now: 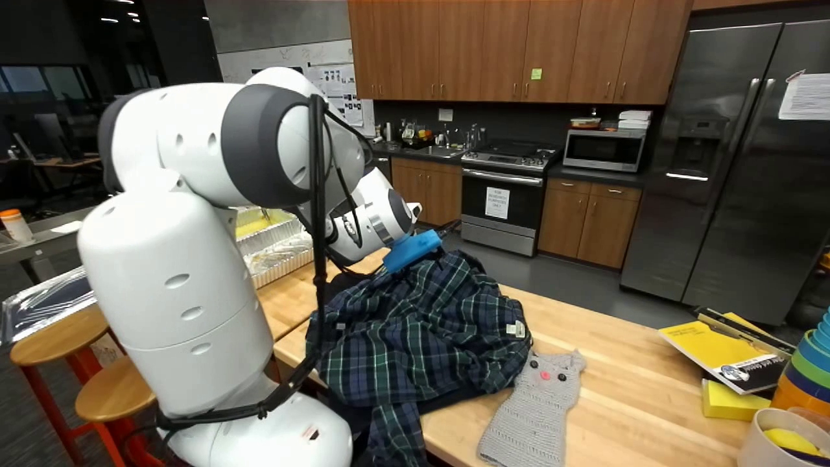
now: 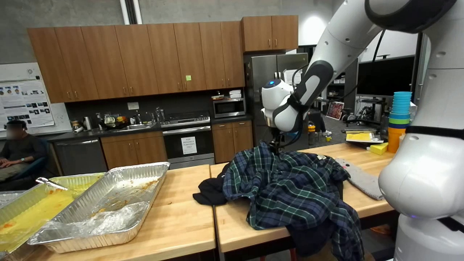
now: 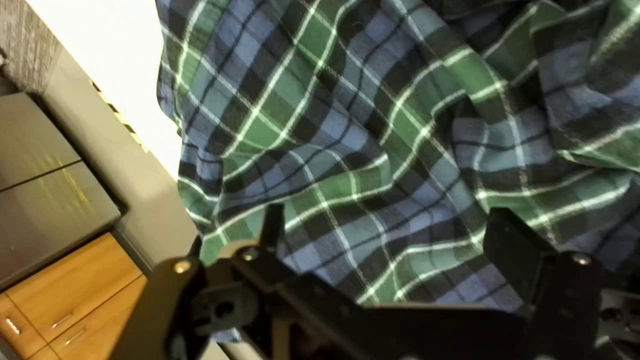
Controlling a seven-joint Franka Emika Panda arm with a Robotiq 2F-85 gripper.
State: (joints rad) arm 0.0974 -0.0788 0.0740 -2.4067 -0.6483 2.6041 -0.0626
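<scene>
A crumpled plaid shirt (image 2: 290,188) in dark blue, green and white is heaped on the wooden table, and part of it hangs over the near edge. My gripper (image 3: 387,217) is open in the wrist view, its black fingers (image 3: 515,245) set wide apart. Plaid cloth shows beyond and between them, and nothing looks pinched. In an exterior view the gripper (image 2: 276,145) points down at the top of the heap; whether it touches the fabric I cannot tell. Dark cloth (image 2: 210,190) pokes out beside and beneath the shirt. A blue piece (image 1: 413,251) on the wrist partly hides the gripper in an exterior view.
A grey knitted piece with a button face (image 1: 538,408) lies flat against the shirt's edge. Yellow books (image 1: 720,350) and stacked coloured cups (image 2: 400,112) stand at the table's far end. Foil trays (image 2: 108,206) occupy the adjoining table. A person (image 2: 18,152) sits in the background.
</scene>
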